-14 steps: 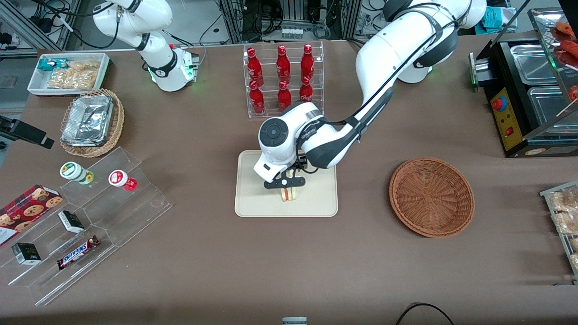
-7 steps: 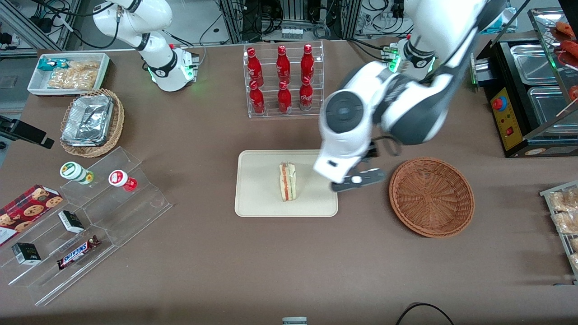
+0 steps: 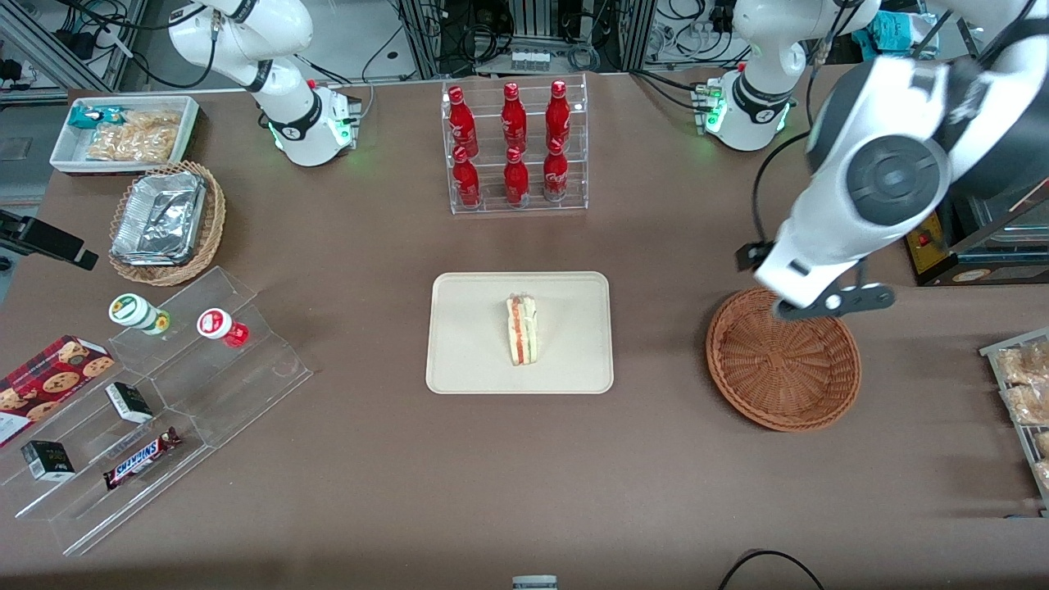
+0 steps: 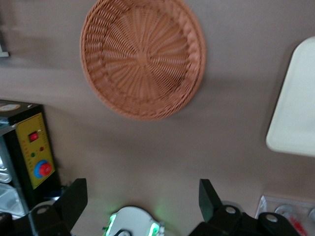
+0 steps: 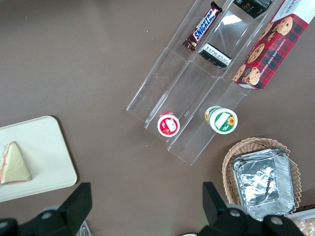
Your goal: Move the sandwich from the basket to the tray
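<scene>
We are seeing the sandwich (image 3: 522, 330) lying on its side near the middle of the tray (image 3: 467, 360), cut edge facing up. The gripper (image 3: 828, 302) is hanging empty with fingers (image 4: 74, 199) spread wide above the basket's (image 3: 783, 360) 12 o'clock rim. From the tray, the basket is sitting at 3 o'clock, well apart.

The brown counter (image 3: 369, 475) is carrying the tray (image 3: 467, 344), the basket (image 3: 783, 360), a bottle rack (image 3: 516, 147), a clear stepped stand (image 3: 188, 393) and a foil-filled wicker basket (image 3: 168, 223); my pincer (image 3: 828, 304) is hanging above the basket's rim.
</scene>
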`<state>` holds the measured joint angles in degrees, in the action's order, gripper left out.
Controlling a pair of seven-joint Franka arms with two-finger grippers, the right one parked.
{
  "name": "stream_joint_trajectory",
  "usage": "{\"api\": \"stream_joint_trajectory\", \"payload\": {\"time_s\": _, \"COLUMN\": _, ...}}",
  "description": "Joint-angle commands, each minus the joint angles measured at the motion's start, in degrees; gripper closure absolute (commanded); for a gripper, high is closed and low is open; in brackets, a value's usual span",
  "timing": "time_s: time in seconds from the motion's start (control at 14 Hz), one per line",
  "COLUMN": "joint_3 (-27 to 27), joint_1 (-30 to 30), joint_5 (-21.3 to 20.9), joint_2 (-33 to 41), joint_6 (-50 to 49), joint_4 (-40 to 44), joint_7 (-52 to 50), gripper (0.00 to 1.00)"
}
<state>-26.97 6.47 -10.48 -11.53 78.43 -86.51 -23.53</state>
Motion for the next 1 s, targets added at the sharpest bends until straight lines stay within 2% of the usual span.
{"api": "stream_joint_trajectory", "payload": {"time_s": 0.0, "joint_3": 6.6, "joint_1": 0.6, "joint_5": 6.7, "joint_2": 6.2, "joint_6": -0.4, "joint_4": -4.1, "joint_7": 6.1, "gripper": 0.0}}
{"api": "stream_joint_trajectory", "payload": {"time_s": 0.07, "joint_3": 7.9, "joint_1": 0.6, "joint_5": 7.9, "joint_2": 6.8, "joint_6": -0.6, "joint_4": -4.1, "joint_7": 8.1, "gripper": 0.0}}
{"api": "stream_joint_trajectory", "payload": {"time_s": 0.29, "joint_3": 12.7, "joint_1": -2.2, "joint_5": 7.2, "joint_2": 7.2, "joint_6": -0.5, "joint_4": -3.0, "joint_7": 11.9, "gripper": 0.0}}
{"api": "stream_joint_trajectory", "payload": {"time_s": 0.43, "joint_3": 12.2, "joint_1": -2.3, "joint_5": 7.0, "joint_2": 7.3, "joint_6": -0.3, "joint_4": -2.5, "joint_7": 11.7, "gripper": 0.0}}
{"api": "stream_joint_trajectory", "payload": {"time_s": 0.79, "joint_3": 7.1, "joint_1": -1.6, "joint_5": 7.2, "joint_2": 6.5, "joint_6": -0.7, "joint_4": 2.3, "joint_7": 11.1, "gripper": 0.0}}
{"api": "stream_joint_trajectory", "payload": {"time_s": 0.93, "joint_3": 7.1, "joint_1": -1.6, "joint_5": 7.5, "joint_2": 7.0, "joint_6": -2.2, "joint_4": 3.0, "joint_7": 11.2, "gripper": 0.0}}
